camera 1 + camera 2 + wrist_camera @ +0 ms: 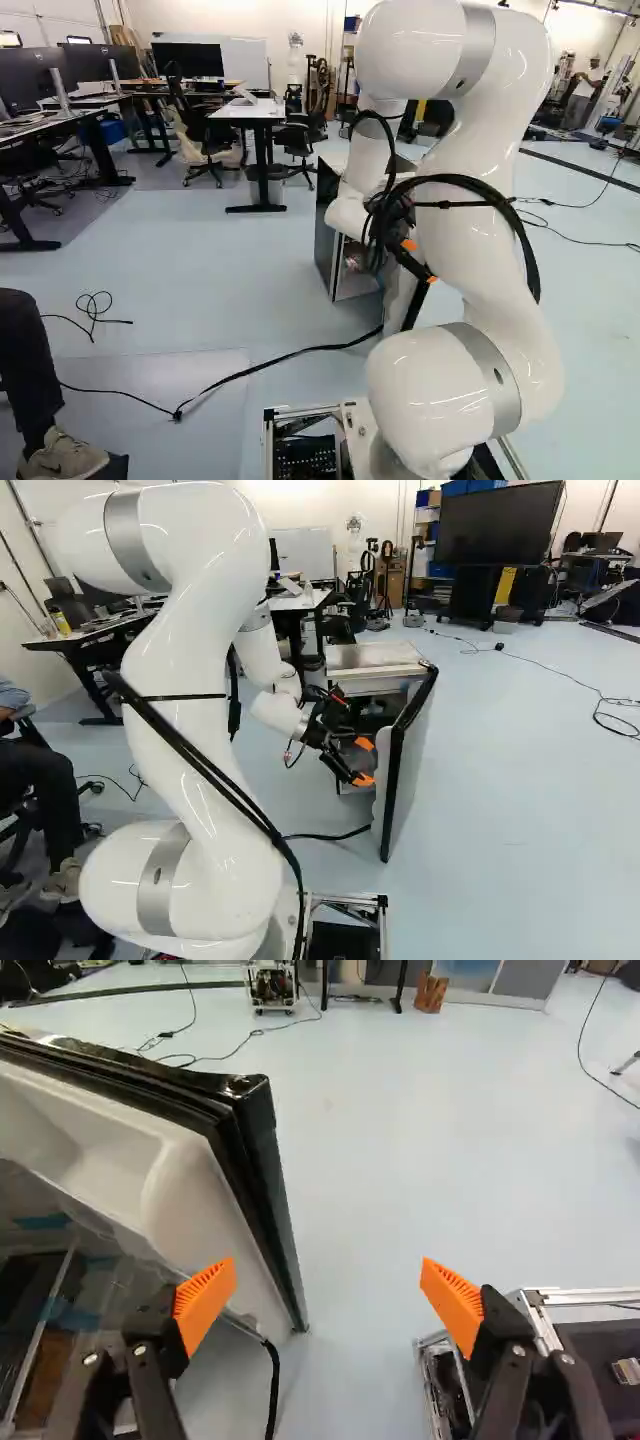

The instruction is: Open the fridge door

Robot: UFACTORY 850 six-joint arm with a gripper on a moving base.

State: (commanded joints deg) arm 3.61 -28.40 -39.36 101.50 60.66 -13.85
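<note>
In the right base view my gripper (362,762) is at the inner side of the fridge door (408,760), which stands swung out from the fridge body (375,660). The wrist view has the gripper (328,1300) with its fingers wide apart and nothing held between them. One orange fingertip overlaps the white inner face of the door (190,1175) there; whether it touches, I cannot tell. The door's dark edge runs between the fingers' lines, nearer that finger. In the left base view my arm hides the door for the most part; the fridge's dark side (326,245) shows.
A black cable (290,355) lies across the floor between the base and the fridge. A person's leg and shoe (62,455) are at the left of the left base view. Desks (262,112) and chairs stand behind; a large screen (498,525) is farther back.
</note>
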